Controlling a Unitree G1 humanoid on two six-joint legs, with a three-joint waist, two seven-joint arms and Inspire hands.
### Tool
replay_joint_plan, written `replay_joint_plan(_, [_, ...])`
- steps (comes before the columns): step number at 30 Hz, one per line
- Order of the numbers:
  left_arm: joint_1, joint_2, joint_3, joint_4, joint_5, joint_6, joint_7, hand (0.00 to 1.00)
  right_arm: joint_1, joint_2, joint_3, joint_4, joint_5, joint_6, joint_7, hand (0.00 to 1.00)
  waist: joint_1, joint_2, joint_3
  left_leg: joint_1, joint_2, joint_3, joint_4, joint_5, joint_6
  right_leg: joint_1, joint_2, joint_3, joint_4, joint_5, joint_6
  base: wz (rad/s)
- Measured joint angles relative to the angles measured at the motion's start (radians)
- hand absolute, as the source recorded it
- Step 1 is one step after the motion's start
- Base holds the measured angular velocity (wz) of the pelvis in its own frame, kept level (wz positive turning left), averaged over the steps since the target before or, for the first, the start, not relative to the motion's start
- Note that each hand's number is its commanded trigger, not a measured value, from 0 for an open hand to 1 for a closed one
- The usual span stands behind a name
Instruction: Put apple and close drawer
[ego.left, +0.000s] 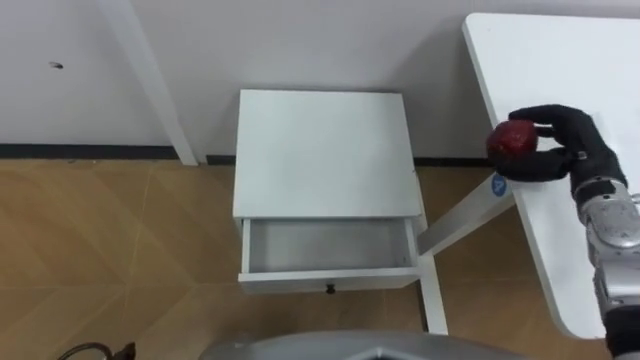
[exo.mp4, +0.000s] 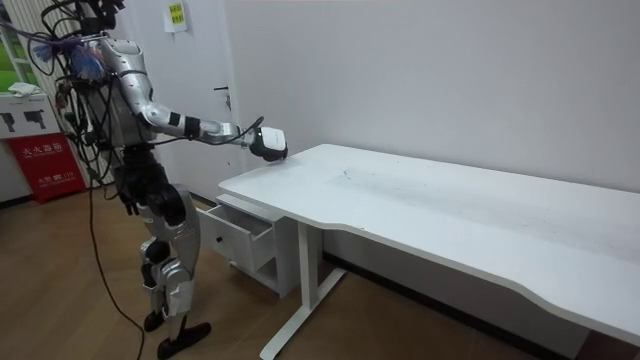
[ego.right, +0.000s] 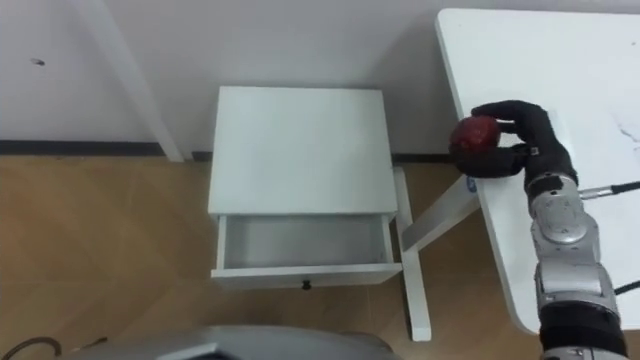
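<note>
While the drawer (ego.left: 330, 246) of the small white cabinet (ego.left: 320, 150) stands open and empty, the right hand (ego.left: 565, 150) is clenched around the red apple (ego.left: 513, 140) at the left edge of the white desk (ego.left: 560, 50). Judged step: carrying the apple across. The next move calls for travel left and down over the drawer, release, then pushing the front shut.
</note>
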Motion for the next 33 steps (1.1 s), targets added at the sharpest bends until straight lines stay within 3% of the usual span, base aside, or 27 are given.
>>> replay_joint_plan(2, [-0.009,0.0,-0.023,0.001,0.0,-0.001,0.0,0.0,0.0,0.001,0.035,-0.024,-0.013,0.0,0.023,1.0,0.002,0.002,-0.0008,-0.009,0.001,-0.001,0.005,0.0,0.0,-0.003,0.001,0.0,-0.001,0.001,0.0,0.0])
replay_joint_plan(6, [-0.023,-0.002,-0.084,0.001,-0.019,-0.02,-0.002,0.0,0.0,0.003,0.119,-0.066,-0.02,0.001,0.068,1.0,0.021,0.015,0.0069,-0.012,0.002,-0.004,0.002,0.0,0.0,-0.012,0.001,0.001,0.006,0.001,-0.001,0.0])
replay_joint_plan(12, [-0.027,-0.003,-0.1,0.001,-0.027,-0.021,-0.002,0.0,0.0,0.008,0.188,-0.178,-0.048,0.001,0.105,1.0,0.026,0.013,0.0048,-0.016,0.002,-0.007,-0.002,0.0,0.0,-0.011,0.0,-0.02,0.008,0.001,0.0,0.06])
replay_joint_plan(15, [-0.028,-0.002,-0.1,0.006,-0.027,-0.021,-0.002,0.0,0.0,0.012,0.199,-0.205,-0.089,0.001,0.115,1.0,0.036,0.007,0.0009,-0.014,0.001,-0.008,-0.002,0.0,0.0,-0.007,-0.001,-0.02,0.008,0.002,0.0,0.01])
replay_joint_plan(24, [-0.054,-0.004,-0.143,0.042,-0.027,-0.019,-0.016,0.0,0.004,0.042,0.249,-0.19,-0.156,0.021,0.164,1.0,0.052,0.014,0.0073,-0.019,0.004,-0.009,0.003,-0.003,0.005,0.001,-0.003,-0.032,0.007,0.002,0.001,0.02])
replay_joint_plan(33, [-0.065,-0.004,-0.137,0.042,-0.024,-0.019,-0.04,0.0,0.01,0.063,0.273,-0.2,-0.194,0.022,0.263,1.0,0.056,0.02,0.006,-0.033,0.008,-0.005,0.015,-0.003,0.005,-0.014,-0.003,-0.033,0.009,0.002,0.001,0.0])
